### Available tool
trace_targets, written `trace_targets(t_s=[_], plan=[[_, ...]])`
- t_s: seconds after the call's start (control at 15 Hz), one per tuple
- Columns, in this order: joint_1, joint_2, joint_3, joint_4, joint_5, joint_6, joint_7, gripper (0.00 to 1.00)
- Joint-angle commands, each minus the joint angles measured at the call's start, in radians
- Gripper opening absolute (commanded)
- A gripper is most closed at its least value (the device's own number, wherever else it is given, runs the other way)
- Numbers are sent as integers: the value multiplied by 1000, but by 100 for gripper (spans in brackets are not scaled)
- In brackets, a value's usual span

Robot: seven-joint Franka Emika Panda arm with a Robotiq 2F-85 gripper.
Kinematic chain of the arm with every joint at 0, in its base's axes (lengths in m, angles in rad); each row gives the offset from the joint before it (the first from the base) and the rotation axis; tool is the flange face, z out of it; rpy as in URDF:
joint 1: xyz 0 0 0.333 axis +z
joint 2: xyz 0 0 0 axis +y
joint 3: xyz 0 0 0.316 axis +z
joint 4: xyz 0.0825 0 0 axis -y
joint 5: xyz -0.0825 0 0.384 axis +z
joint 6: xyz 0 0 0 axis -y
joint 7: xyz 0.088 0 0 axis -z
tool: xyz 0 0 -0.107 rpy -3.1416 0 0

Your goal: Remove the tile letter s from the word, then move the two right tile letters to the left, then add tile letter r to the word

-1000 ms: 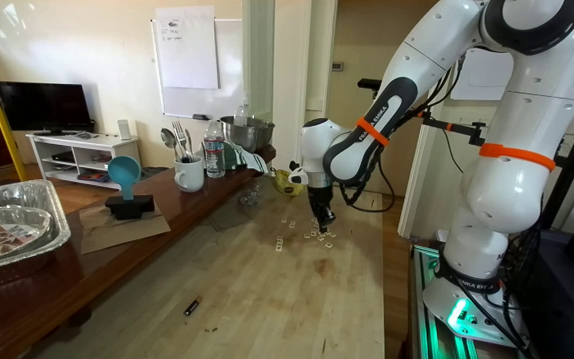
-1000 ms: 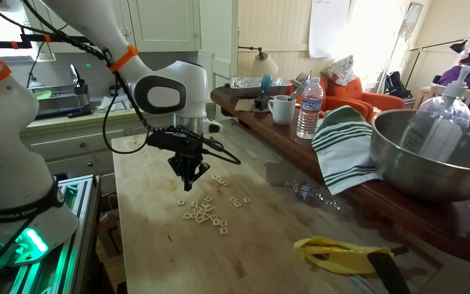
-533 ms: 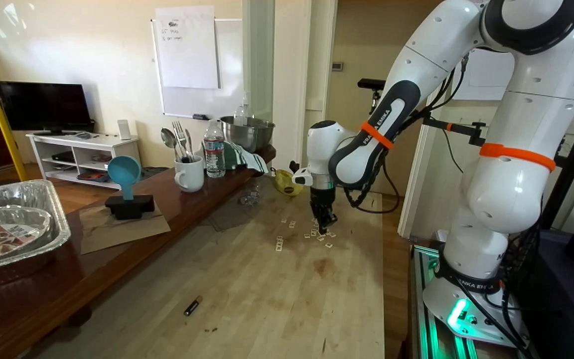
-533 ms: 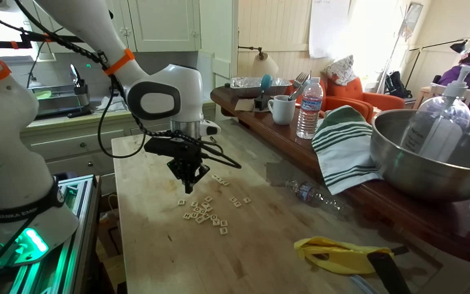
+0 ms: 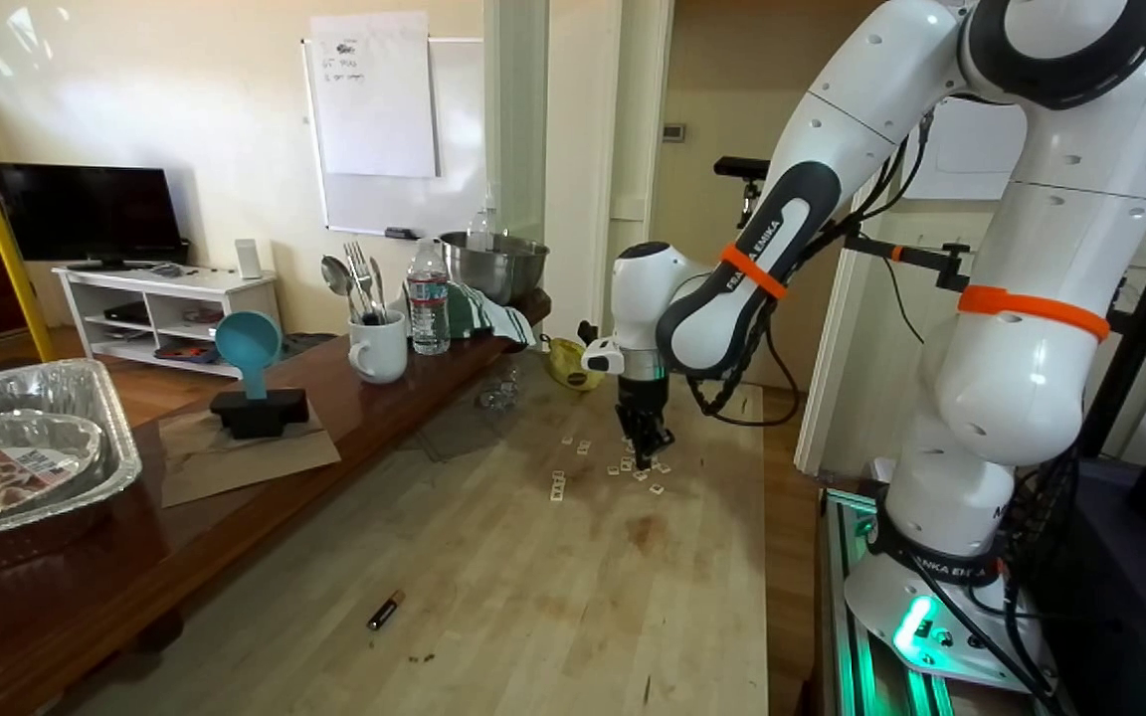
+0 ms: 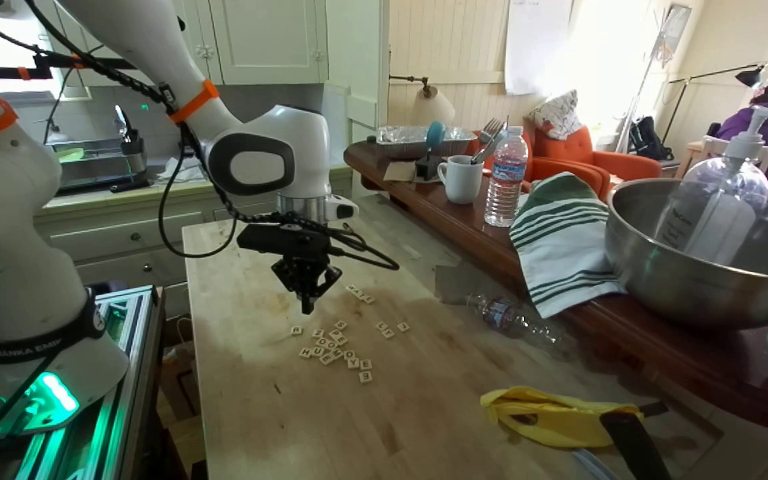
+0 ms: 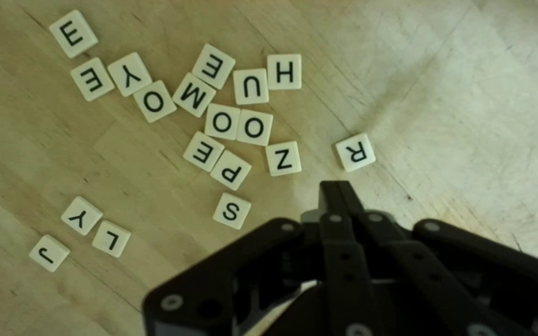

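Note:
A short row of tiny cream tiles, the word (image 6: 359, 294), lies on the table and also shows in an exterior view (image 5: 558, 487). Its letters are too small to read surely, and it is out of the wrist view. A loose R tile (image 7: 356, 152) lies just beyond my fingertips in the wrist view; it shows in an exterior view (image 6: 297, 331). A loose S tile (image 7: 232, 211) lies left of the fingertips in the wrist view. My gripper (image 7: 336, 184) is shut with nothing visible between its fingertips. In both exterior views it (image 6: 307, 310) (image 5: 644, 464) points down above the table.
Several loose tiles, such as Z (image 7: 283, 158) and H (image 7: 284, 72), lie clustered near R. J, L and Y tiles lie apart. A yellow object (image 6: 557, 417), an empty bottle (image 6: 511, 315) and a battery (image 5: 385, 610) also lie on the table. A raised wooden counter (image 5: 404, 418) runs alongside.
The hand has stayed almost in place. The gripper has hardly moved since half a second ago. The tiles have not moved.

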Motion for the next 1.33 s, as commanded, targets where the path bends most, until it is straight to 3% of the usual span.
trace_targets(t_s=[0.0, 0.6, 1.27], plan=[[15, 6, -11, -6, 10, 12, -11, 0], [18, 6, -7, -3, 39, -37, 18, 0], [14, 42, -7, -3, 15, 3, 9, 0]])
